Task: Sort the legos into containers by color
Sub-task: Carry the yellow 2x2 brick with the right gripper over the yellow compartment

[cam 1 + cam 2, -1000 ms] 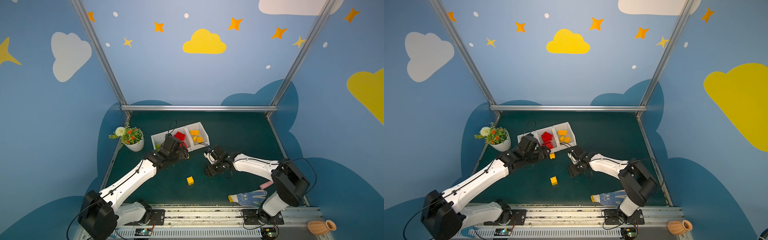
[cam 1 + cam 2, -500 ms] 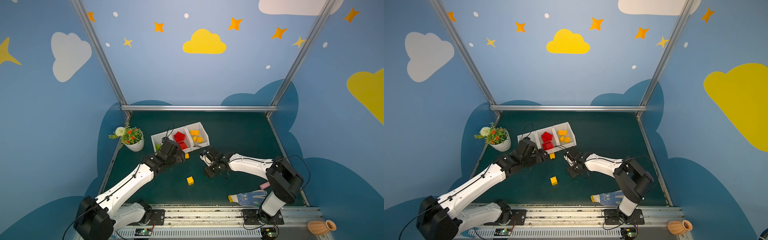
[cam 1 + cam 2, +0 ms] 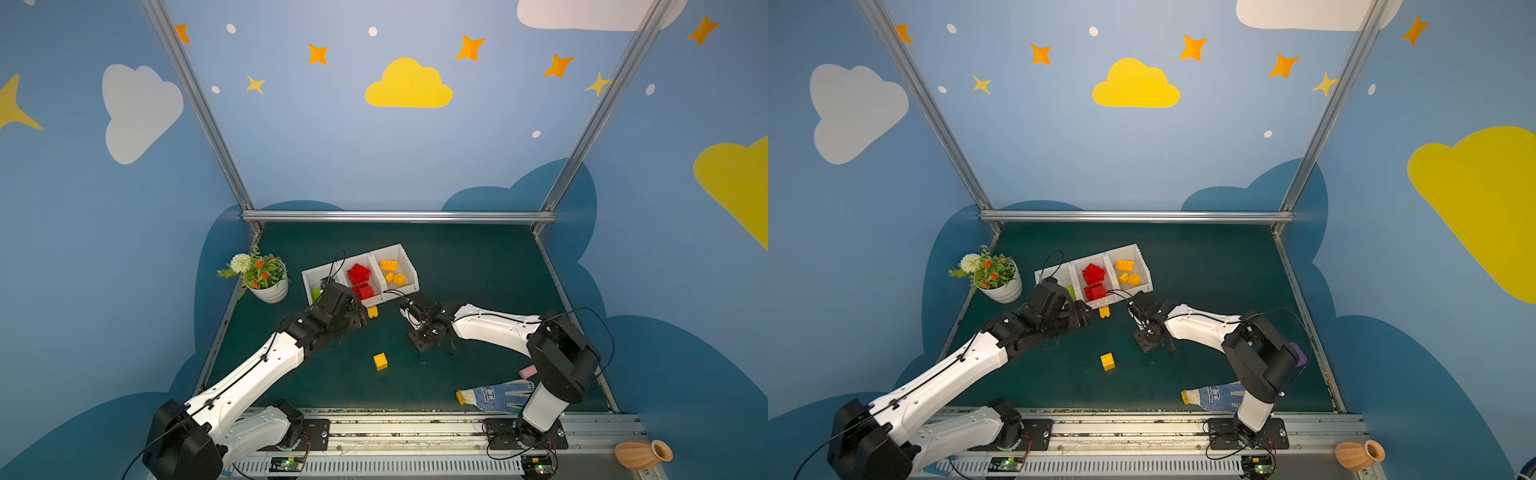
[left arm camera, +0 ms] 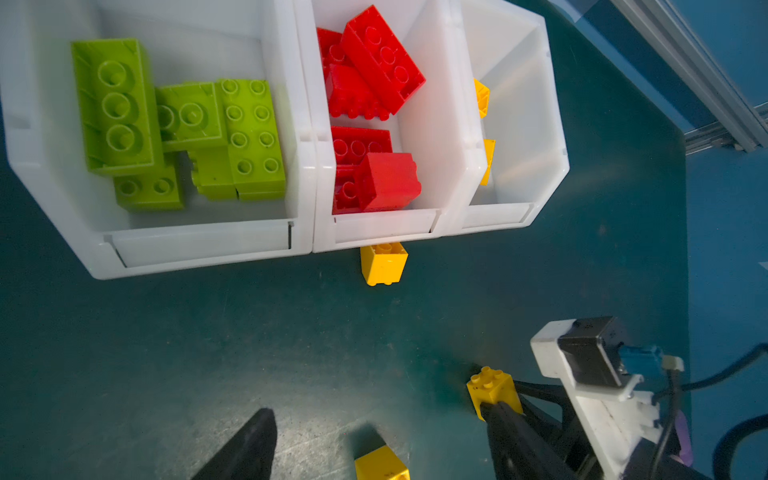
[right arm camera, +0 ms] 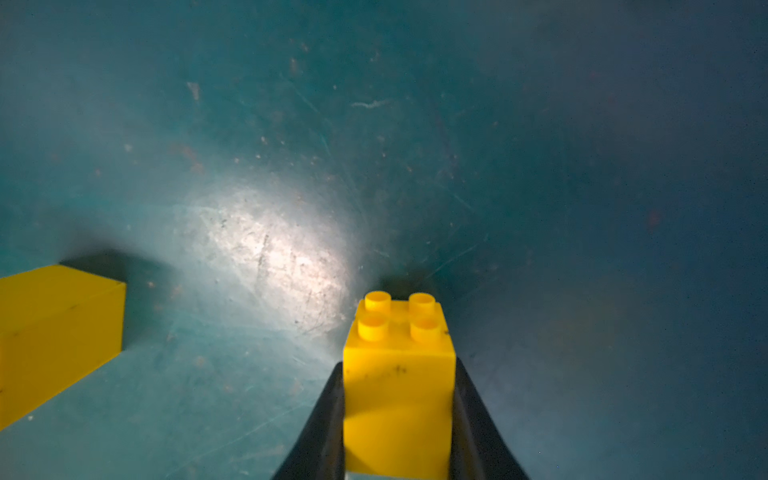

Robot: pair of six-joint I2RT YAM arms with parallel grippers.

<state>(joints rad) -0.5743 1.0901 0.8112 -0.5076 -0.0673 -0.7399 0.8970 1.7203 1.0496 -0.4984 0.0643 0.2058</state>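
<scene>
Lego, yellow; tight within right hand

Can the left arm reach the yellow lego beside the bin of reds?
Probably yes. The yellow lego lies in the open against the middle bin, the open left gripper hangs beside it, and the right gripper, shut on a second yellow lego, is off to the side.

Pot stands left of the bins — one brick lies just before them.
</scene>
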